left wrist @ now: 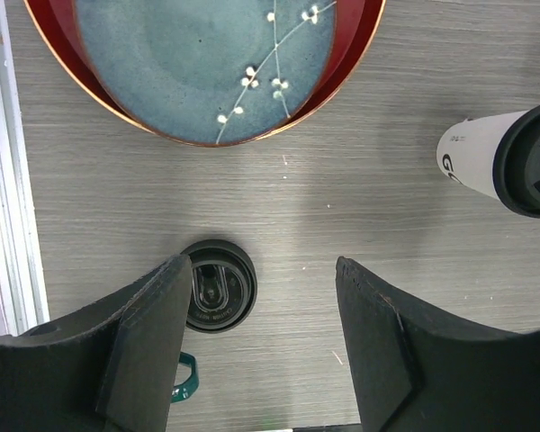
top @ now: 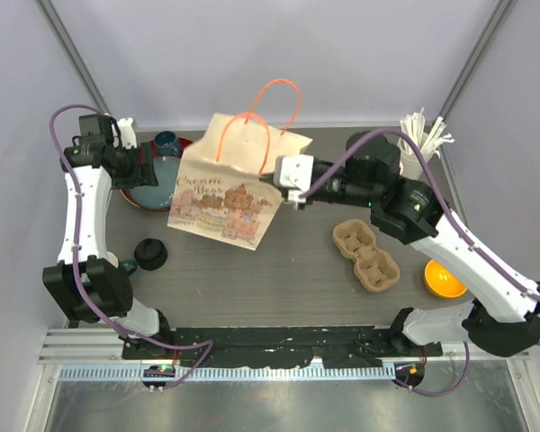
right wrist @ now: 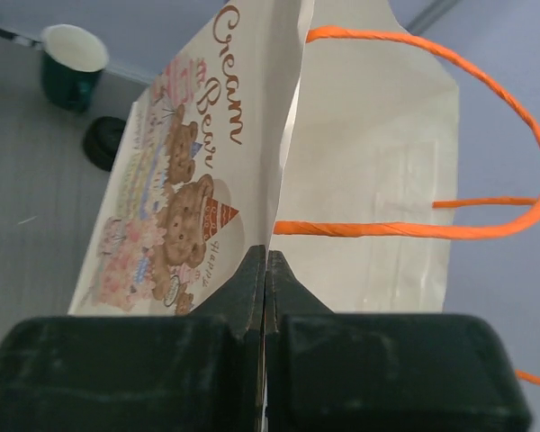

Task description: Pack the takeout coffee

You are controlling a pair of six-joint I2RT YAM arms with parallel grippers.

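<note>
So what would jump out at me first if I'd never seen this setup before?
Most likely the paper bag with bright orange handles and cartoon bears in the middle of the table, its edge pinched by the right gripper. Next, at the far left, the left gripper hangs open above a blue plate, which sits near a black lid.

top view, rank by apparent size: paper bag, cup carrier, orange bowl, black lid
1. paper bag
2. cup carrier
3. orange bowl
4. black lid
last two look close, bowl partly hidden
</note>
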